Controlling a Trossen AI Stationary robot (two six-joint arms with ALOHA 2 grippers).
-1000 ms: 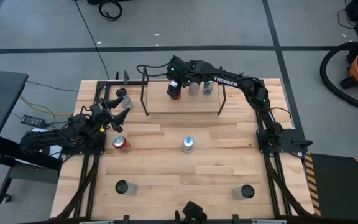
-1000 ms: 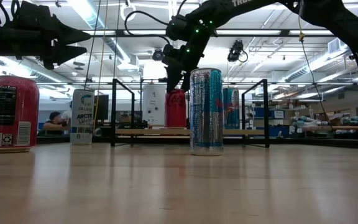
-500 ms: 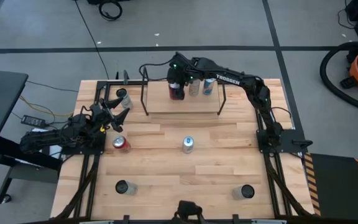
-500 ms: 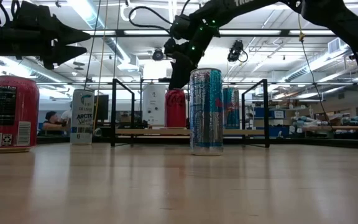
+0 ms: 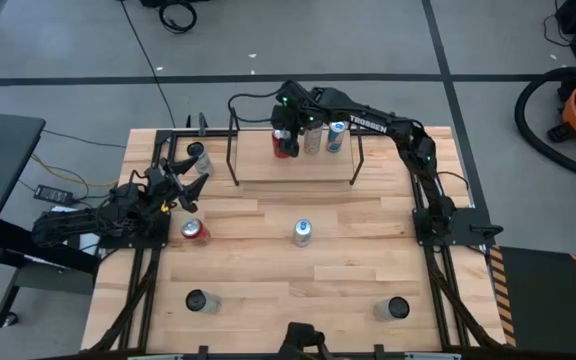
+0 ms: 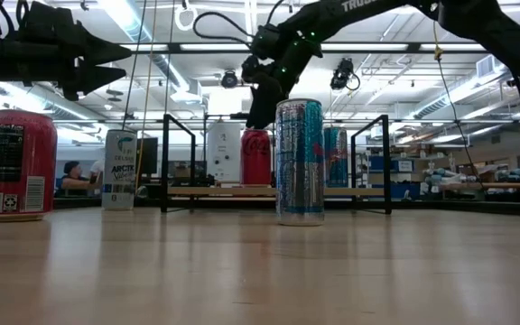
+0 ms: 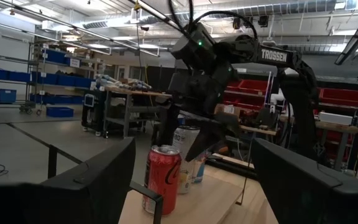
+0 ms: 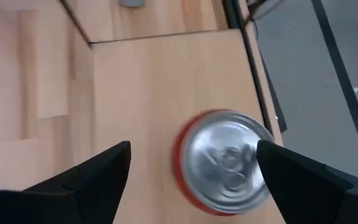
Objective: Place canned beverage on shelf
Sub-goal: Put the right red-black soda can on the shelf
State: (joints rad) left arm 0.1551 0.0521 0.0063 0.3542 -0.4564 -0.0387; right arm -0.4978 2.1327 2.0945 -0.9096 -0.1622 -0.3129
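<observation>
A red can [image 5: 286,147] stands upright on its base at the left end of the shelf [image 5: 268,168], beside two other cans [image 5: 323,139]. My right gripper [image 8: 192,149] hovers open just above it, pointing steeply down. Seen from the wrist, its fingers stand on either side of the can's silver top [image 8: 227,158] without touching it. In the left wrist view the red can [image 7: 162,179] stands clear below the dark fingers. My left gripper [image 5: 190,178] waits open at the table's left side.
A blue-and-silver can [image 5: 302,232] stands mid-table. A red can [image 5: 193,231] and a white can [image 5: 200,157] stand by my left arm. Two dark cans [image 5: 198,300] [image 5: 396,308] stand near the front edge. Black rod frames [image 6: 165,162] close the shelf's ends.
My right gripper has rolled about its own pointing line above the red can and stayed open. The can has kept its place on the shelf.
</observation>
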